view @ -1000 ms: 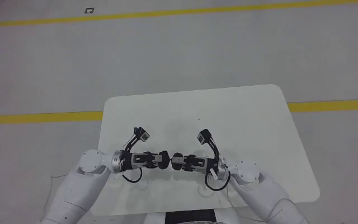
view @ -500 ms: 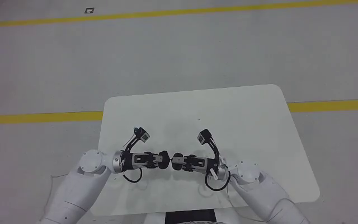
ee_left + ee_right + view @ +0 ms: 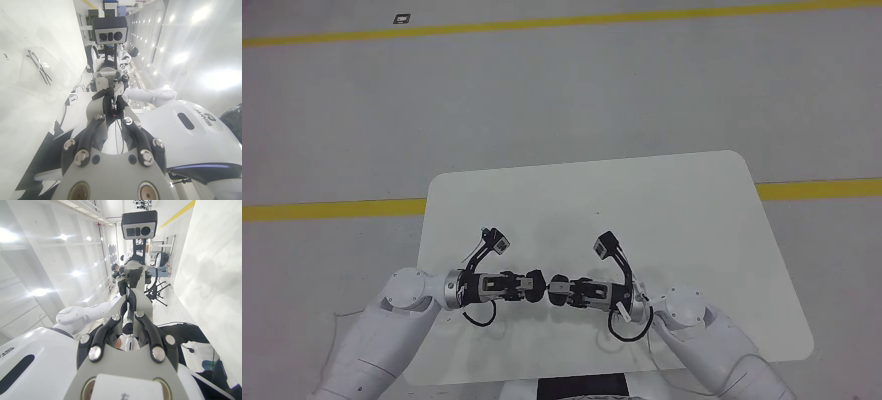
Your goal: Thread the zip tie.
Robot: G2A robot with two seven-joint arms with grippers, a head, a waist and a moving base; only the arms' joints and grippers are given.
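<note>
My two grippers meet tip to tip above the front middle of the white table point(image 3: 682, 200). The left gripper point(image 3: 536, 283) comes in from the left and the right gripper point(image 3: 556, 285) from the right. In the left wrist view my left gripper point(image 3: 113, 108) is shut on a thin black zip tie point(image 3: 113, 103), whose far end runs into the right gripper's black fingers point(image 3: 105, 92). In the right wrist view my right gripper point(image 3: 127, 306) is shut on the same thin strip, and the left gripper point(image 3: 130, 279) faces it closely. Most of the tie is hidden between the fingers.
A clear box point(image 3: 24, 75) with several black zip ties point(image 3: 40, 68) stands on the table beneath the right arm. Yellow floor lines point(image 3: 542, 22) run beyond the table. Its rounded far edge point(image 3: 592, 163) lies well beyond the grippers.
</note>
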